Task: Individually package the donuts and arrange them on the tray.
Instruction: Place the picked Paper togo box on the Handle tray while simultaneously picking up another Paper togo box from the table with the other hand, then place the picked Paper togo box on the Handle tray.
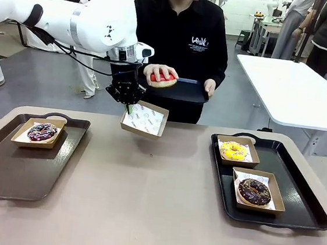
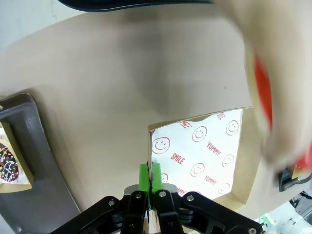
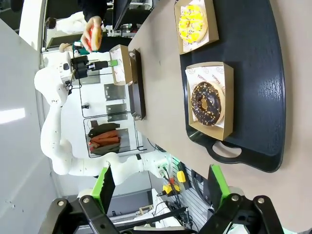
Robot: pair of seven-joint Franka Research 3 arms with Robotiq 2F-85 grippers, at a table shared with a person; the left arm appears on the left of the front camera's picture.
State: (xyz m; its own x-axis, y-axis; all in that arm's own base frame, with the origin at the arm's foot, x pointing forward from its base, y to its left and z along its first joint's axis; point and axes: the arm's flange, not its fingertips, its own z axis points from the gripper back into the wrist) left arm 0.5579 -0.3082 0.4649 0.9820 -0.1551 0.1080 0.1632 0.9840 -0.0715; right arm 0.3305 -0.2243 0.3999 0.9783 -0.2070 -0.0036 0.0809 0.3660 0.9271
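Observation:
My left gripper (image 1: pixel 129 104) is shut on the left rim of an empty paper-lined box (image 1: pixel 145 119), holding it tilted above the table's far middle. In the left wrist view the green pads (image 2: pixel 144 176) pinch the box wall (image 2: pixel 150 146). Just behind the box, the person's hand holds the red donut (image 1: pixel 162 78) over a black tray (image 1: pixel 187 91); it is a red blur (image 2: pixel 263 97) in the left wrist view. The purple donut (image 1: pixel 42 131) sits boxed on the left tray (image 1: pixel 6 167). The yellow donut (image 1: pixel 234 150) and chocolate donut (image 1: pixel 254 191) sit boxed on the right tray (image 1: pixel 302 195). My right gripper (image 3: pixel 161 187) is open off to the side of that tray (image 3: pixel 258 83).
Bare tan tabletop (image 1: pixel 155 198) lies between the two trays. A white table (image 1: pixel 295 89) stands behind at the right, with people farther back.

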